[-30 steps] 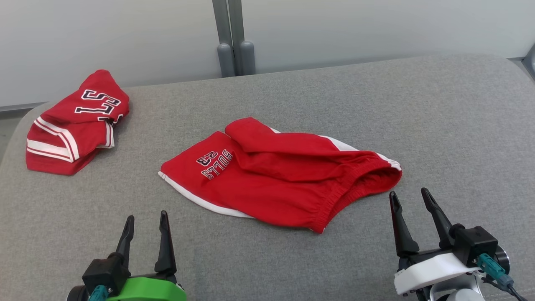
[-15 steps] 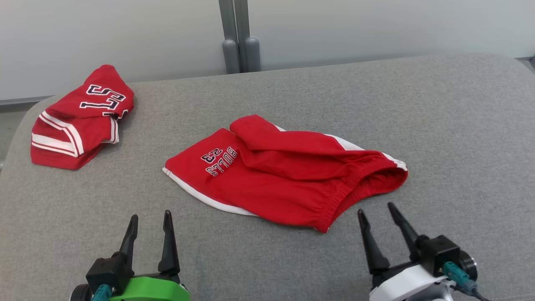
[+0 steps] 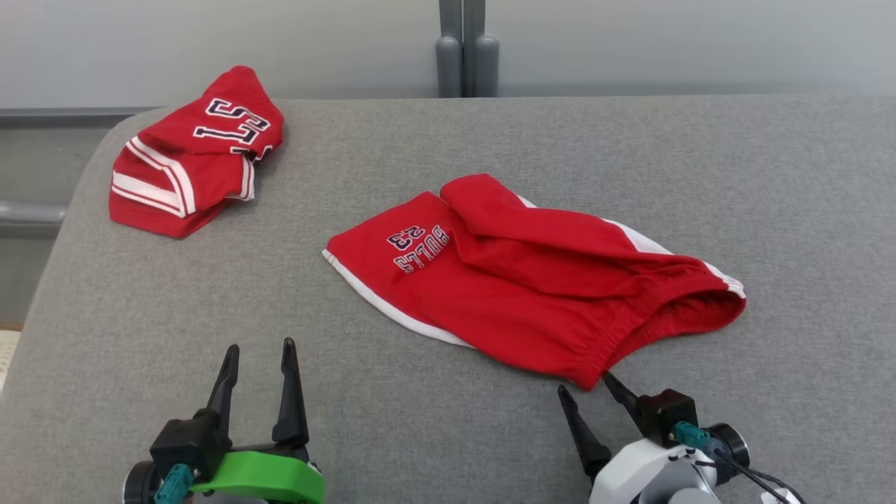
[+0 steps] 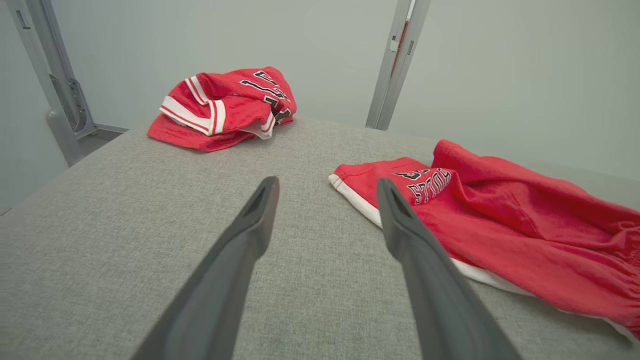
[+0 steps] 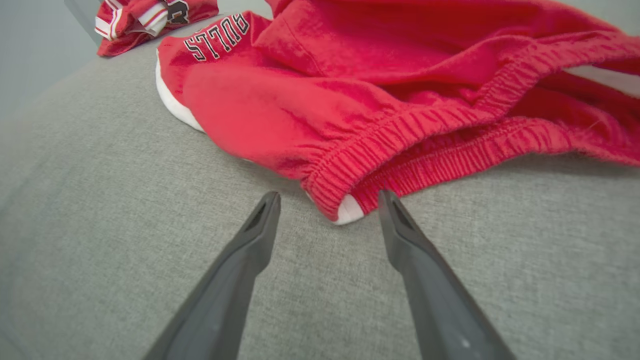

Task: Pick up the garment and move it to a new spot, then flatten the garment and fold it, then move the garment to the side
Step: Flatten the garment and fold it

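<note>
The garment is a pair of red shorts with white trim and a "BULLS 23" print, lying rumpled in the middle of the grey padded table. In the right wrist view the near corner of its elastic waistband lies just ahead of my fingertips. My right gripper is open at the lower right, its tips just short of that waistband corner, holding nothing. My left gripper is open at the lower left, over bare table, well apart from the shorts.
A second red garment with white stripes lies bunched at the table's far left corner, also seen as a red bundle in the left wrist view. Grey posts stand behind the table's far edge. The table's left edge is rounded.
The head view has shifted, so the whole scene sits further right. My right gripper has moved left and closer to the waistband corner. The left gripper has moved slightly left.
</note>
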{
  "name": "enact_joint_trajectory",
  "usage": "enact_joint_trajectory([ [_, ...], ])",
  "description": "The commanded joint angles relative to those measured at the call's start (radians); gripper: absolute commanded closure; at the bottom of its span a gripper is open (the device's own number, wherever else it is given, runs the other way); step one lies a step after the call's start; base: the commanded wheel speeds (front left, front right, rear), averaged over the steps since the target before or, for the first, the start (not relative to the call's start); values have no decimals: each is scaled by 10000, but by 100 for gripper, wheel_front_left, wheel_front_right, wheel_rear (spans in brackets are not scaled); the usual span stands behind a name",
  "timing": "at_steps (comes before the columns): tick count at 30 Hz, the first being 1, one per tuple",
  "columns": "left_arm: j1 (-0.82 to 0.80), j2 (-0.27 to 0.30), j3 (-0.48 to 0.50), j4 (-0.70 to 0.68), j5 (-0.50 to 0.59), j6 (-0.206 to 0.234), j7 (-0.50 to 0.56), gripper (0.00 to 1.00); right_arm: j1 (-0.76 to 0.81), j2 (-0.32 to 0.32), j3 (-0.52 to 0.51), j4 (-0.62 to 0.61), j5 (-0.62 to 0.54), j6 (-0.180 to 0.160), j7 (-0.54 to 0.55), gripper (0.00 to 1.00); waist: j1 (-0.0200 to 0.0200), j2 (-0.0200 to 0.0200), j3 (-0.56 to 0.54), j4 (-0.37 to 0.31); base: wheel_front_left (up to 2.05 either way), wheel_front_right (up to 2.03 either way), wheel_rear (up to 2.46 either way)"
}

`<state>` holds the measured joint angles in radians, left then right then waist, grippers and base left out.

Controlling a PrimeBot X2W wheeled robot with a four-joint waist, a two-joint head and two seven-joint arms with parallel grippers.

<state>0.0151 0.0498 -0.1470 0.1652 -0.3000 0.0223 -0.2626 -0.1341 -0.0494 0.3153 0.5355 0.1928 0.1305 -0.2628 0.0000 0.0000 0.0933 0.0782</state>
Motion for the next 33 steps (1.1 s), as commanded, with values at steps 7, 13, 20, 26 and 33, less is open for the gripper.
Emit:
enact_joint_trajectory([
  [7,-211,14,31,-22,-75,99,-32,0,-865,-23,232,564,167,3,-33,100,0,0,360,528,0,0,0],
  [13,-178,12,105,-75,-55,134,-32,0,-795,-14,536,-377,837,4,-33,100,0,0,310,263,0,0,0],
  [20,-1,15,192,-86,-33,101,-32,0,-423,-260,1831,-1820,1132,4,-29,100,0,0,128,-361,0,0,0],
  [26,119,15,225,-132,-42,113,-34,0,48,-813,2193,-3637,1385,4,628,100,0,0,-53,-965,0,0,0],
  [33,94,16,156,-166,4,107,-32,0,598,-1108,1044,-5628,1070,4,1485,100,0,0,-53,-1210,0,0,0],
])
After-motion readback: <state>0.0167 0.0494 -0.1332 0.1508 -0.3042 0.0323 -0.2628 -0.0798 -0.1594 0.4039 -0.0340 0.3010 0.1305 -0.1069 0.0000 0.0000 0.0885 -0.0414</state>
